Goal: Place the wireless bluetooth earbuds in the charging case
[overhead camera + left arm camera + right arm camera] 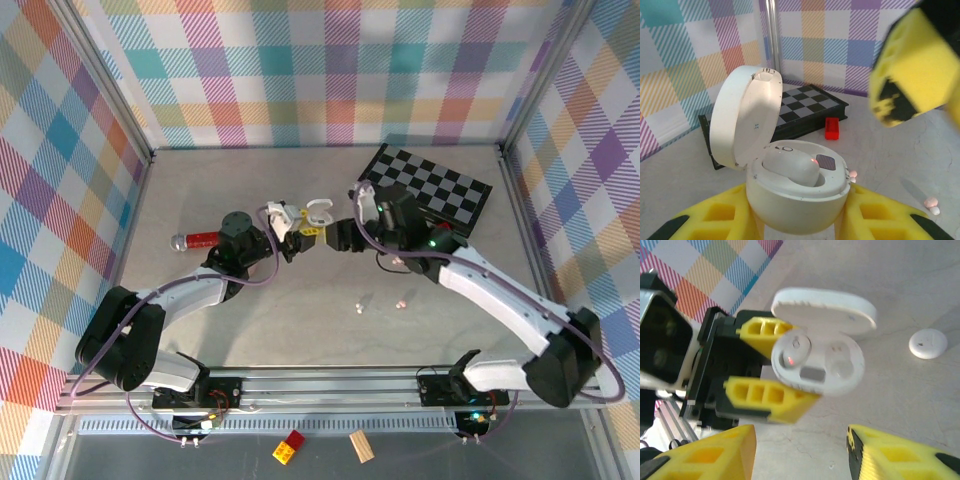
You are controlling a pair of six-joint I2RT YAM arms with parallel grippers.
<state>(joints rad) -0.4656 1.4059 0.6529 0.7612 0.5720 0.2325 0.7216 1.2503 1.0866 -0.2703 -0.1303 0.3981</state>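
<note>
- Nearest the lens, pinched by left gripper (799, 222): charging case (795, 192), lid tipped back, one earbud (791, 167) seated.
- Just beside and facing it: right gripper (801, 452), spread, empty.
- Likely next: loose earbuds (358, 308), toward near edge of worktop (300, 340), nearer right arm.
- Pale, bare surface around them; plaid walls well apart.

We see bright, diffuse light and only faint, soft shadows on the bench (300, 330). At the left wrist a yellow finger (912, 70) near the lens is blurred. The right wrist view is soft overall, its near fingers (705, 455) unfocused, the case (817, 365) slightly glaring.
</note>
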